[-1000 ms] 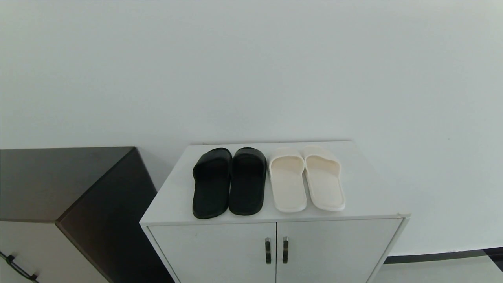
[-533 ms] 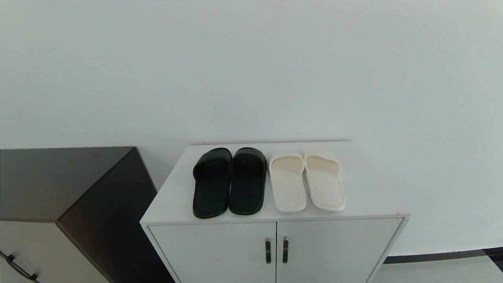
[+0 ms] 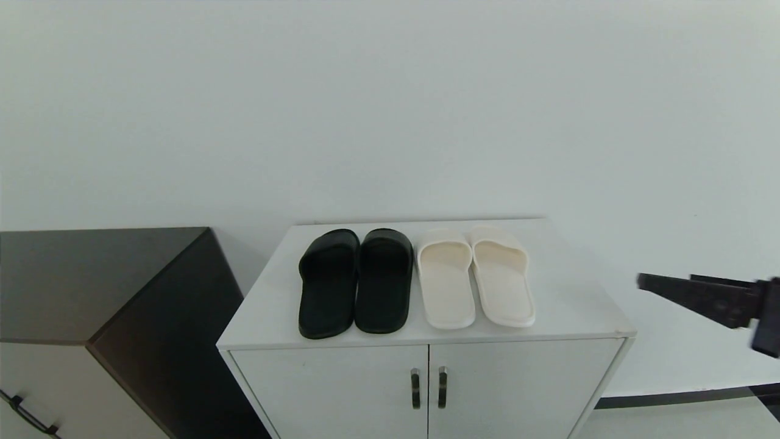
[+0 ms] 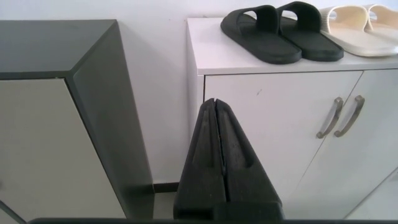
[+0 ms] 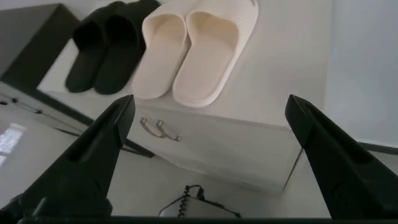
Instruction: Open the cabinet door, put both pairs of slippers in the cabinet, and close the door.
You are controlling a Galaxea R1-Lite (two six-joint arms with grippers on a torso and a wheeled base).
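left gripper [image 4: 214, 107]: my jaws are pressed flat together with nothing between them; I hang low, before the left front corner of the cabinet [image 3: 567, 292], below its top
right gripper [image 5: 210, 101]: my jaws are spread wide and hold nothing; I am off the cabinet's right side and touch nothing
black slippers [image 3: 356, 283]: on the cabinet top, left half; the pair lies side by side and touching
cream slippers [image 3: 475, 280]: on the same top, just right of the black pair, with bare top to their right
long axis: all four run front to back across the top; toes and straps point to the wall, heels lie near the front edge
doors [image 3: 341, 390]: both shut; the two upright handles [image 3: 415, 388] sit close on either side of the middle seam
head view: gives the whole row square on, and my right arm at its right edge
left wrist view: adds the door fronts seen from low, the handles as bowed bars, and the dark cabinet [image 4: 56, 37] with its pale front, near the white one's left side
right wrist view: looks down on the cream pair between my fingers; a cable [image 5: 193, 202] lies on the floor below
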